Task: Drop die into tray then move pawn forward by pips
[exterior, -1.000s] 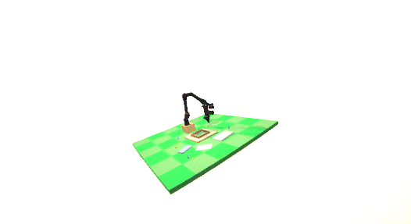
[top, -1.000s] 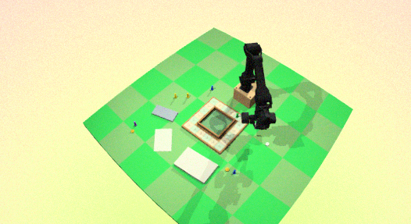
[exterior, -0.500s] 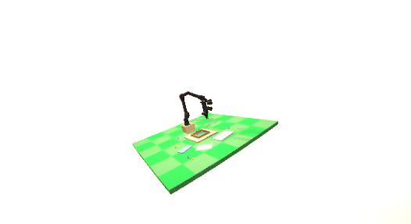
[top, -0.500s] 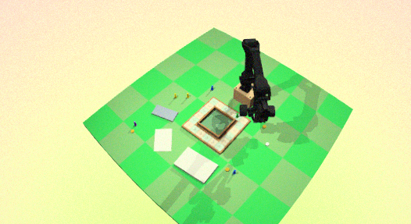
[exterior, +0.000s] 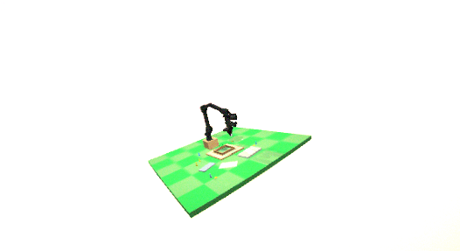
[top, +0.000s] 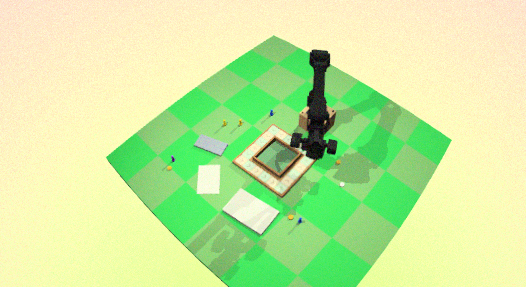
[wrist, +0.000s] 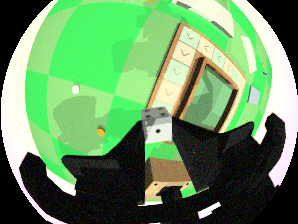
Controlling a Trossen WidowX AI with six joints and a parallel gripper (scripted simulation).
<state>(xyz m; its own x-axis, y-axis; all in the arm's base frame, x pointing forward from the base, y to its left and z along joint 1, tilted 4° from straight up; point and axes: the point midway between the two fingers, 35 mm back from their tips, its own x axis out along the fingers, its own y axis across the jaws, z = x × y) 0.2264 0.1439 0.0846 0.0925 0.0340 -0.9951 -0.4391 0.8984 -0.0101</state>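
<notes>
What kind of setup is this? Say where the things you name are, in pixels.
Looks like a tabletop board-game test cell: a robot arm [top: 318, 86] [exterior: 206, 121] on a green checkered surface [top: 320, 261] [exterior: 192, 202], a square-ringed board [top: 282, 193] [exterior: 222, 157] with dice tray, a die [wrist: 157, 126] in its gripper [wrist: 154, 121].

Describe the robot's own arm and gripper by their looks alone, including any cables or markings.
The arm is matt black all over, built of slim links with chunkier, blocky joints. The gripper is black too, with two broad, angular fingers that taper towards their tips. No cables or markings can be made out at this blur.
</notes>
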